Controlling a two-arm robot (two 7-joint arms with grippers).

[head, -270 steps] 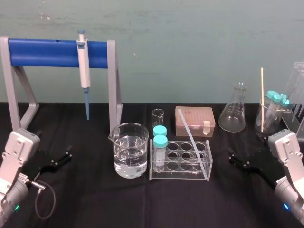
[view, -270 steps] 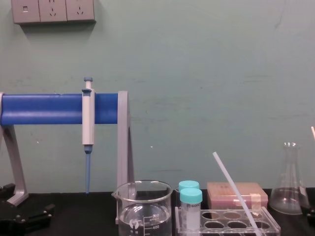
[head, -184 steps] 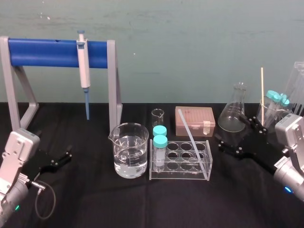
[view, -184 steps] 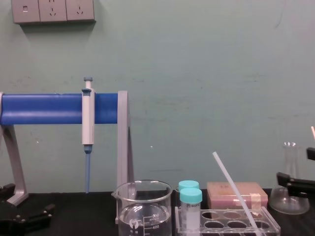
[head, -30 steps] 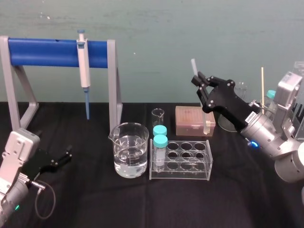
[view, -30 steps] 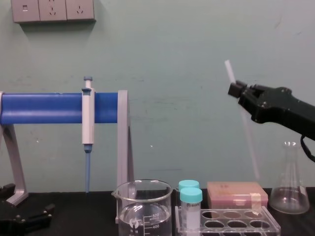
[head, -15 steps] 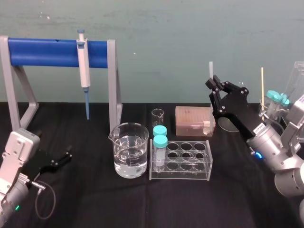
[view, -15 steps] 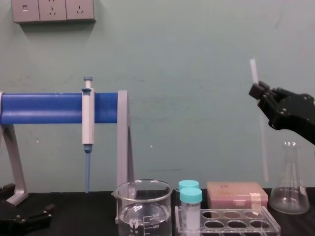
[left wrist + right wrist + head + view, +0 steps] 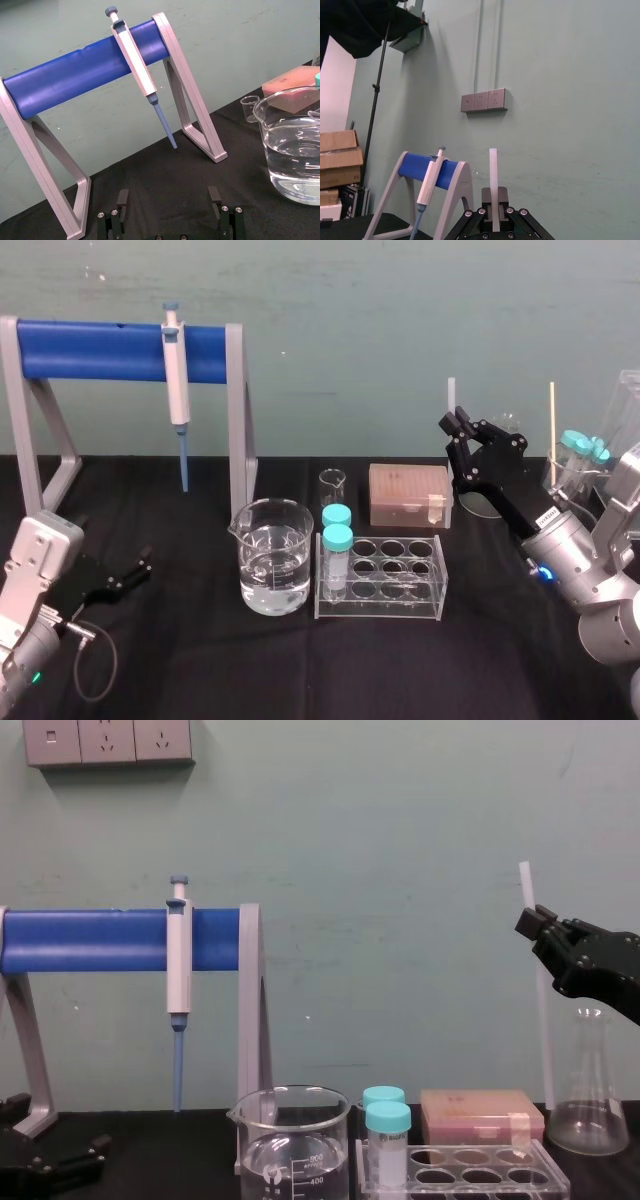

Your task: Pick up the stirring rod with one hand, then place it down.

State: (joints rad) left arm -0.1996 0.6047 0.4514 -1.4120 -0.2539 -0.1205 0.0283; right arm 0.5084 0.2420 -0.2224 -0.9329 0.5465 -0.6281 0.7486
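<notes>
Stirring rod (image 9: 451, 392), one, translucent white, held aloft and near upright in the right tool (image 9: 458, 426). Head view: the rod's top end stands above the tool, over the far right of the surface (image 9: 300, 660), near the pink tip box (image 9: 405, 495) and the conical flask (image 9: 472, 502); left tool (image 9: 143, 568) parked low at the near left, holding nothing. Chest view: rod hangs clear of the surface, clamped near its upper end, the long lower part running down between tip box and flask, touching neither as far as can be told. Right wrist view: both fingers closed flat against the rod, a short length projecting past them. Left wrist view: left tool's fingers wide apart, empty, facing the pipette stand (image 9: 75, 80) and the water beaker (image 9: 295, 150). Handling, by judgement: light, stiff, smooth and likely slippery, probably brittle. Gripped so near one end, the long free part may swing or pivot; a hold nearer the middle would sit steadier, and the set-down calls for a slow lowering away from the glassware.
</notes>
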